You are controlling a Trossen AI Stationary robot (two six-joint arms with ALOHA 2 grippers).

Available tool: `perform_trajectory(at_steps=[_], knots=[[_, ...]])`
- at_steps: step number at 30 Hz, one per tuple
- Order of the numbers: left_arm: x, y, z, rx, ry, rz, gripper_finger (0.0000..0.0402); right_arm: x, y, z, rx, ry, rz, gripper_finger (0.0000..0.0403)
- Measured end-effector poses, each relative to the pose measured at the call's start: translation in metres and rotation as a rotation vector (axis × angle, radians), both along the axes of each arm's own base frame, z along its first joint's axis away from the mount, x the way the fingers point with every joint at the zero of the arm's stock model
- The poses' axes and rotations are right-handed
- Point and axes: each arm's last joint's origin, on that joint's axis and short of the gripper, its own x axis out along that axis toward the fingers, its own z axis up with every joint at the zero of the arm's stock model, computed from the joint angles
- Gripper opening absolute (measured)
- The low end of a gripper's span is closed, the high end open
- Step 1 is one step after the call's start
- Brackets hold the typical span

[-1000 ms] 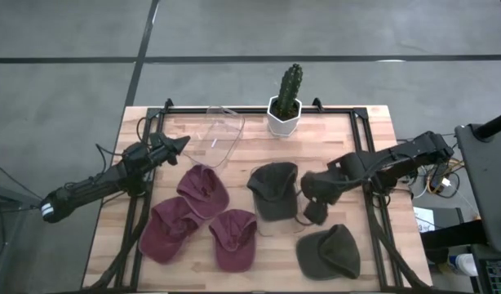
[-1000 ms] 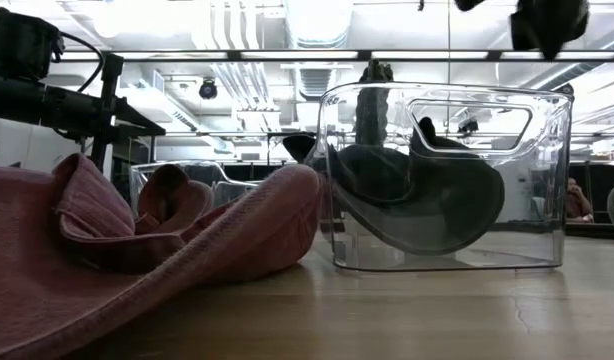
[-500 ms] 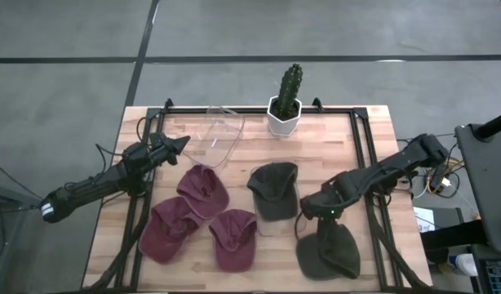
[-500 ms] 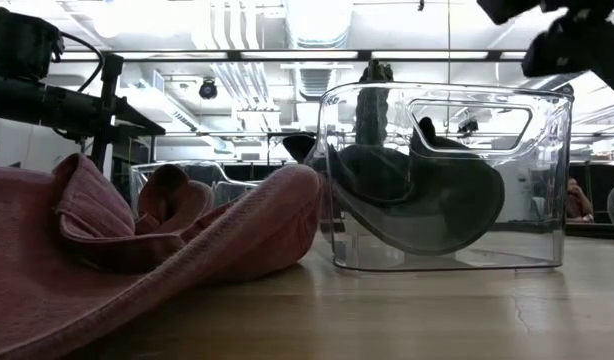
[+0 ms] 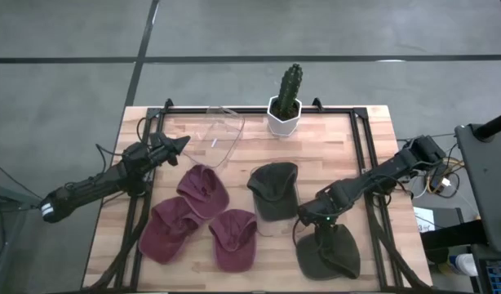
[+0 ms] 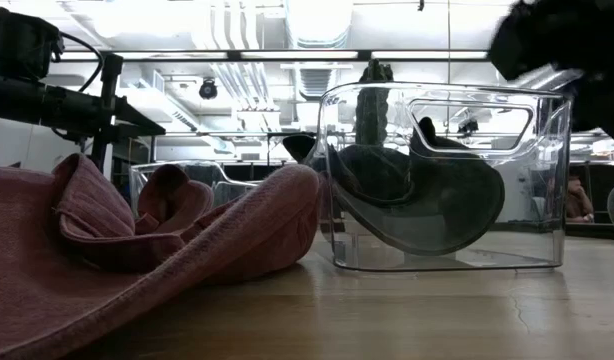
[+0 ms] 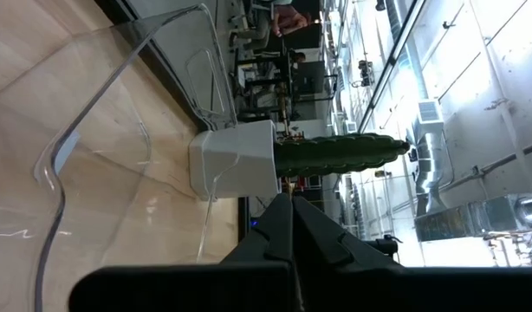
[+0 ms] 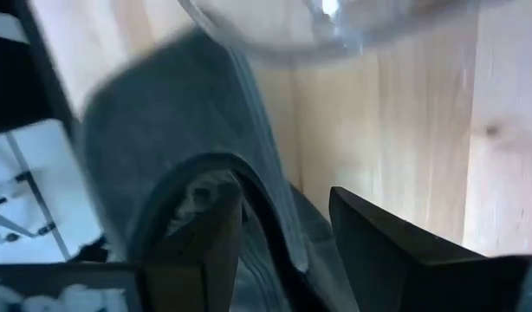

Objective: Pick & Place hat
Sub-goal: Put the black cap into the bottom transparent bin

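A loose dark green hat lies flat on the table near its near right corner. My right gripper is low over the hat's far edge and open. In the right wrist view the hat's raised edge runs between the two fingers. A second dark green hat sits in a clear bin at the table's middle. Three maroon hats lie flat to its left. My left gripper is shut and empty above the table's left side. My right gripper comes at the hat's far edge slanting down from the table's right side, one finger on each side of the raised edge. Whether the fingers touch the cloth, I cannot tell. The hat lies on the table.
A second clear bin stands empty at the far left, in front of my left gripper. A cactus in a white pot stands at the far edge. A black frame runs along the table's sides.
My right gripper has gone from beside the binned hat toward the table's near edge and down onto the loose dark green hat, tipping its fingers downward. The hats have not moved.
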Motion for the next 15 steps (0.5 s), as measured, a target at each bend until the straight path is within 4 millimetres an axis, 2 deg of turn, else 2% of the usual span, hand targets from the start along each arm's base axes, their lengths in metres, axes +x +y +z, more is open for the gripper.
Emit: perform_trajectory(at_steps=[9, 12, 15], knots=[[0.0, 0.0, 0.001, -0.009, -0.023, 0.002, 0.0003, -0.014, -0.004, -0.025, 0.034, 0.075, 0.029, 0.0165], [0.0, 0.0, 0.001, -0.009, -0.024, 0.004, 0.0003, -0.016, -0.005, -0.03, 0.034, 0.079, 0.028, 0.0135], [0.0, 0.0, 0.001, -0.009, -0.024, 0.005, 0.0003, -0.016, -0.005, -0.031, 0.044, 0.076, 0.029, 0.0078]])
